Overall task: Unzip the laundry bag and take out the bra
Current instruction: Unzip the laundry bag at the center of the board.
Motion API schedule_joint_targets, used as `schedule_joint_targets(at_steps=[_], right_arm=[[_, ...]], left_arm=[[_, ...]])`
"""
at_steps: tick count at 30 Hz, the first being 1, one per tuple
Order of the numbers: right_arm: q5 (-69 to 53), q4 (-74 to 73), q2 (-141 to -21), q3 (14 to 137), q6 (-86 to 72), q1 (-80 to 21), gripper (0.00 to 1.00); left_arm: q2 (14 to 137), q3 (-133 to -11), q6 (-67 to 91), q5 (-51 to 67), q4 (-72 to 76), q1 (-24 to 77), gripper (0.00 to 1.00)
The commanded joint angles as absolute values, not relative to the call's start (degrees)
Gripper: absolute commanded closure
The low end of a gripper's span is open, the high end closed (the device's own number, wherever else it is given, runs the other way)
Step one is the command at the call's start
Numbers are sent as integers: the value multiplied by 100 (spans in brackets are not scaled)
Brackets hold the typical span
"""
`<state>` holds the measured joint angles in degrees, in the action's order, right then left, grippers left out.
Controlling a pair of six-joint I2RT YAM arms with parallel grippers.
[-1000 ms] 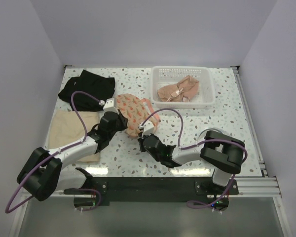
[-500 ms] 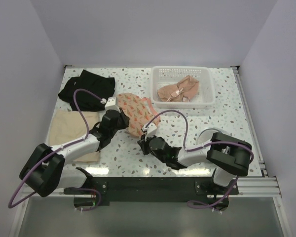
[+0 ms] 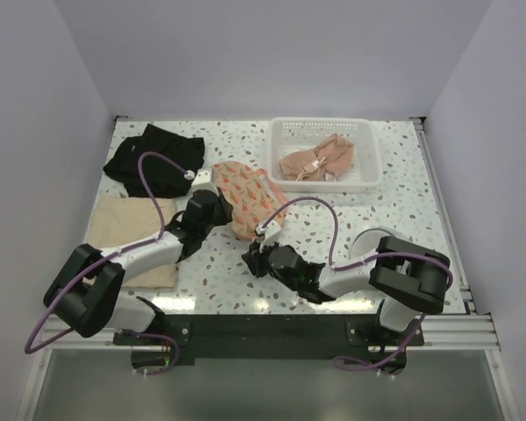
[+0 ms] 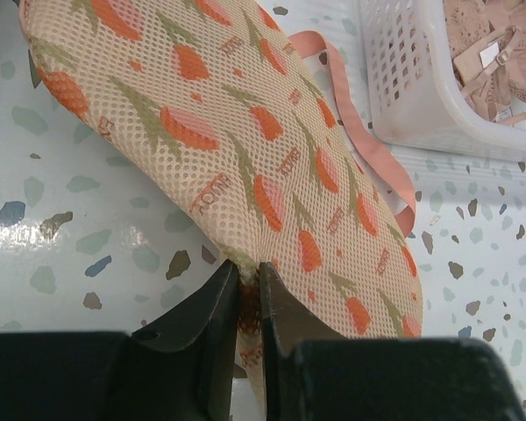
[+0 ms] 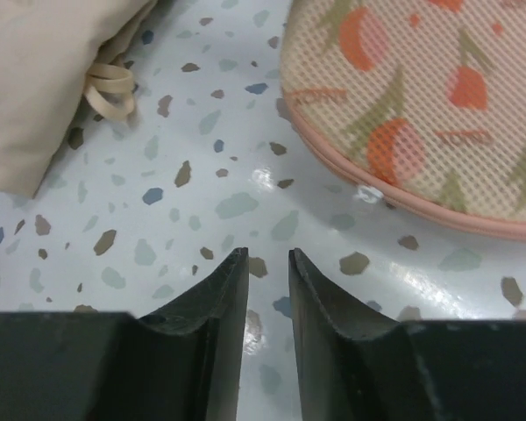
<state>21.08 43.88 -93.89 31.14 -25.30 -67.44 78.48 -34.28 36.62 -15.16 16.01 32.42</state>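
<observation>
The laundry bag point(image 3: 248, 195) is peach mesh with an orange print and a pink zip edge. It lies mid-table, bulging. My left gripper point(image 3: 219, 207) is shut on a pinch of the bag's near-left mesh edge, which is squeezed between the fingers point(image 4: 280, 303). The bag point(image 4: 245, 140) stretches away from them. My right gripper point(image 3: 251, 260) is open and empty, low over bare table just short of the bag. In its view the gripper point(image 5: 267, 256) faces the pink zip edge point(image 5: 403, 200), where a small silvery piece point(image 5: 368, 193) sits. The bra is hidden.
A white basket point(image 3: 366, 145) at the back right holds a beige garment with straps point(image 3: 316, 160). A black garment point(image 3: 153, 158) lies at the back left. A folded beige cloth point(image 3: 123, 230) with an elastic loop point(image 5: 110, 88) lies left of the grippers.
My right gripper has opened and drawn back towards the near edge. The left gripper, still pinching the mesh, has shifted the bag slightly farther away.
</observation>
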Motion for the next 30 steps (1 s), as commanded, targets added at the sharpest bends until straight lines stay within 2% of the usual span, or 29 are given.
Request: schedule_joint_targets(at_steps=[1,2,3,9,16,21,30], right_arm=[[3066,4755,-9070,2822,-2716,-6741,52],[3180,4737,-9062,2769,-2725,-6741,46],[3390,4755,-9062,2742,-2725,-6741,44],[3683,5080,-9219,2733,-2593,-6733,43],[3630,4975,-9536,3322,-2487,-6706,41],[3507,4966,-9729,3498,-2663,-6610,41],[3358,4922,-9922,3683,-2874,-6460,49]], left_arm=[[7664,-3691,3524,-1503,1775,3252,81],[7655,-3700,3533,-1494,1775,3252,81],[7647,-3691,3542,-1494,1758,3261,81],[7603,-3691,3568,-1477,1696,3269,82],[7515,-3665,3568,-1520,1652,3261,81],[7488,-3639,3586,-1503,1635,3261,82],[7488,-3595,3621,-1459,1670,3270,82]])
